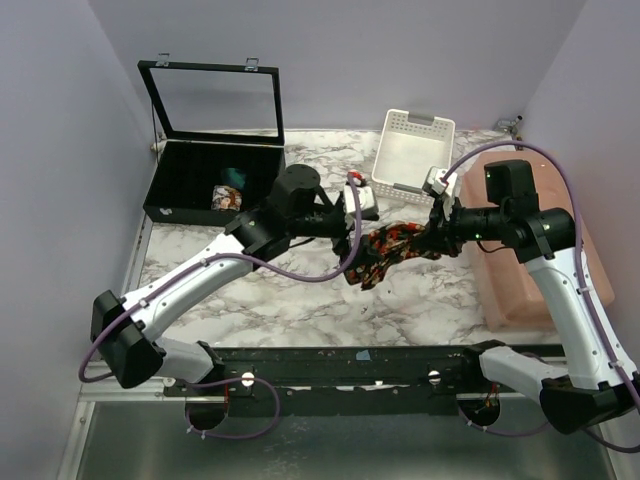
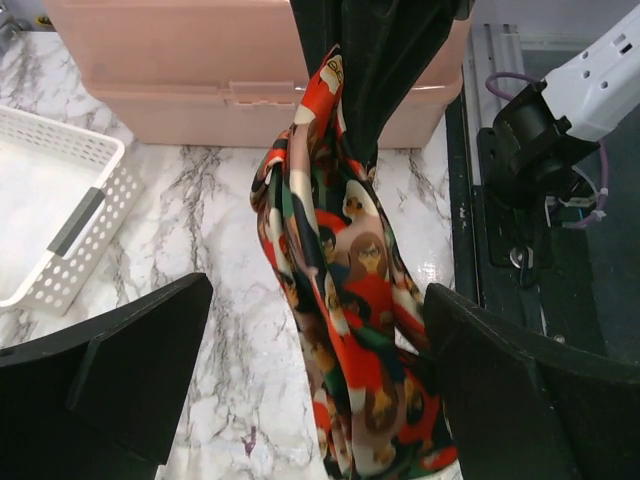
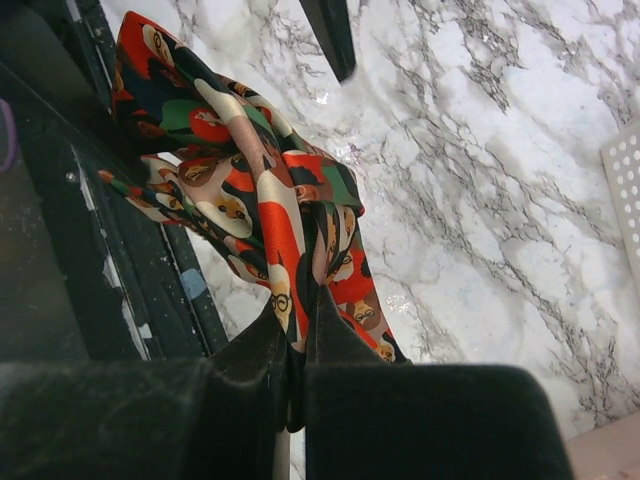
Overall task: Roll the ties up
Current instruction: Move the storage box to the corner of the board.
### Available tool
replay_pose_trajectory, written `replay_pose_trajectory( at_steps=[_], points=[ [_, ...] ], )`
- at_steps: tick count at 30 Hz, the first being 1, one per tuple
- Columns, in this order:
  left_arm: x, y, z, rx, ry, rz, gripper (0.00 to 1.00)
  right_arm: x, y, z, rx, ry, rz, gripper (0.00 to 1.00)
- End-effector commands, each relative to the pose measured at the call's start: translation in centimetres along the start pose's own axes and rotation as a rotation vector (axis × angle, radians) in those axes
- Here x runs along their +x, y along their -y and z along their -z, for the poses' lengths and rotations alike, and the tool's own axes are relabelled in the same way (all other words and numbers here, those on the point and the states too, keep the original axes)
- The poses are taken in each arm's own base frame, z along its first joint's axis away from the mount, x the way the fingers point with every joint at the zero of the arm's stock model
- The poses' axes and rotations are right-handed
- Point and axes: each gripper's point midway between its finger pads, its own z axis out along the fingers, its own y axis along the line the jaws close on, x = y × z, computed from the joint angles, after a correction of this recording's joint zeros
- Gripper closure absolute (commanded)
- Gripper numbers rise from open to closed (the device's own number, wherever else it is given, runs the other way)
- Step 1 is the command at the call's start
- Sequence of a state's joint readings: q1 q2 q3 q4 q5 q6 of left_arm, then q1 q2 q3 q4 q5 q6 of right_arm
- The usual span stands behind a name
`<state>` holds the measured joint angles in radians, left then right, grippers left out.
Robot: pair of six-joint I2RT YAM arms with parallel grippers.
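Nearest, as seen from above: a black rail (image 1: 350, 362) along the front edge of the marble table (image 1: 300, 300), both arm bases on it. Just beyond, over mid-table, the tie (image 1: 398, 243), lifted and bunched, pinched at one end by the right gripper (image 3: 298, 320), whose jaws are pressed together on a fold of the cloth. From above, long axis aslant: high end at the right, free end sagging left and toward the rail. From the left wrist, instead almost plumb, dropping from the pinch at the top of the frame and out past the bottom edge. Only up close does the print read: bespectacled cartoon faces in red, orange, cream and green on dark silk. Left gripper (image 2: 318, 300) gaping as wide as it goes and holding nothing, its black fingers (image 2: 120, 380) set either side of the hanging cloth; the cloth lies close against the one on the right of that view, though contact cannot be told. From the right wrist, both dark fingers of that gripper, one of them apart from the tie. Farther right, a pink bin (image 1: 520, 250); behind the grippers, a white basket (image 1: 412, 150). Farthest left, seen from above alone, a black case (image 1: 215, 165) with its glass lid up and rolled ties (image 1: 228, 197) inside, one printed and one teal.
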<state>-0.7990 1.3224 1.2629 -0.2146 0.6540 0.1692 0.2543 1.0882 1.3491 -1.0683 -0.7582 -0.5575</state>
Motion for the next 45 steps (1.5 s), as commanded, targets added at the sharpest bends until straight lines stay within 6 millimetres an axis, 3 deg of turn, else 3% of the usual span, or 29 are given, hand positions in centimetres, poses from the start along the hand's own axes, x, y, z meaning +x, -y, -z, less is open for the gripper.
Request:
replay_pose_trajectory(
  at_steps=[1, 7, 11, 16, 18, 19, 21, 27, 34, 37, 45],
  points=[
    [-2.7, -0.9, -2.3, -0.036, 0.063, -0.058, 0.01, -0.4, -1.5, 0.2, -0.049, 0.037, -0.016, 0.98],
    [-1.3, 0.0, -5.1, 0.040, 0.009, -0.011, 0.04, -0.8, -1.8, 0.3, -0.047, 0.074, -0.018, 0.98],
    [0.4, 0.9, -5.9, 0.117, -0.081, 0.060, 0.47, -0.8, -1.4, 0.6, 0.004, 0.083, -0.023, 0.95],
    [1.8, 2.7, -5.5, 0.210, -0.111, 0.086, 0.82, -1.5, -0.9, 1.2, 0.088, 0.136, -0.048, 0.91],
    [1.9, 3.1, -5.4, 0.235, -0.121, 0.100, 1.00, -1.8, -0.6, 1.4, 0.119, 0.154, -0.072, 0.80],
    [1.9, 3.1, -5.3, 0.239, -0.124, 0.111, 1.00, -1.7, -0.1, 1.6, 0.153, 0.153, -0.091, 0.66],
    [1.8, 3.0, -5.0, 0.247, -0.119, 0.137, 1.00, -1.6, 1.3, 2.2, 0.257, 0.158, -0.150, 0.48],
    [1.7, 0.4, -4.1, 0.209, -0.098, 0.221, 1.00, -0.2, 5.8, 6.8, 0.588, 0.166, -0.251, 0.22],
    [1.5, -1.3, -3.7, 0.190, -0.089, 0.230, 1.00, 2.1, 7.9, 14.8, 0.944, 0.104, -0.297, 0.18],
    [1.6, -1.7, -3.7, 0.193, -0.090, 0.232, 1.00, 3.5, 7.2, 17.7, 1.042, -0.005, -0.290, 0.18],
    [1.5, -2.7, -3.9, 0.202, -0.093, 0.237, 1.00, 10.0, 5.2, 24.5, 1.304, -0.430, -0.424, 0.27]
  ],
)
